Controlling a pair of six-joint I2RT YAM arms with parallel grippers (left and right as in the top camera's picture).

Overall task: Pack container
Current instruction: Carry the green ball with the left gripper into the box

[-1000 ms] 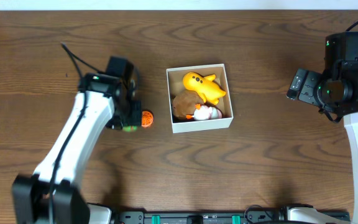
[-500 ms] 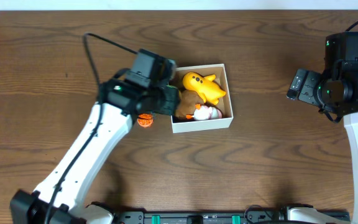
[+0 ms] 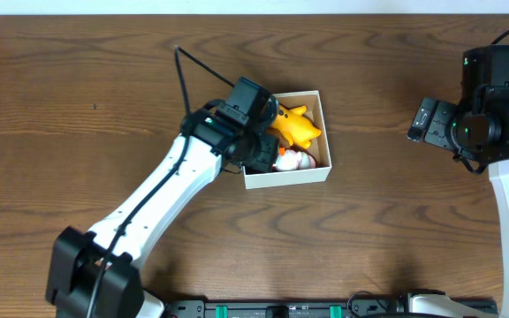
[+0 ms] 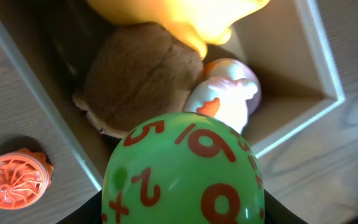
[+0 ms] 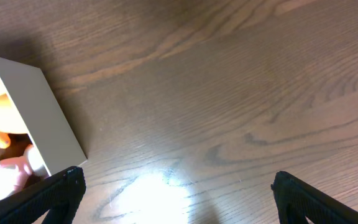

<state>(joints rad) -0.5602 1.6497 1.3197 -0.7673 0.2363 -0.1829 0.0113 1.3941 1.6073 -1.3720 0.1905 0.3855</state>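
While the left arm is reaching across the wooden table, the left gripper is hanging over the left part of the container, the small square box with low white walls that is sitting near the middle of the tabletop. Its jaws are pinching a green ball printed with orange numbers. In the left wrist view the ball is filling the lower part of the picture, with only dark slivers of the fingers showing at its sides. The ball is hovering over the box wall and the toys beside it. I cannot tell whether it is touching anything below.

Inside the box a yellow toy is lying partly over a brown plush. A white and pink toy is sitting just beside the plush, near the front wall. Just outside the box, a small orange ridged toy is resting on the wood.

The right gripper is hovering well apart from the box, over bare table at the right side. Its jaws are spread wide and are holding nothing.
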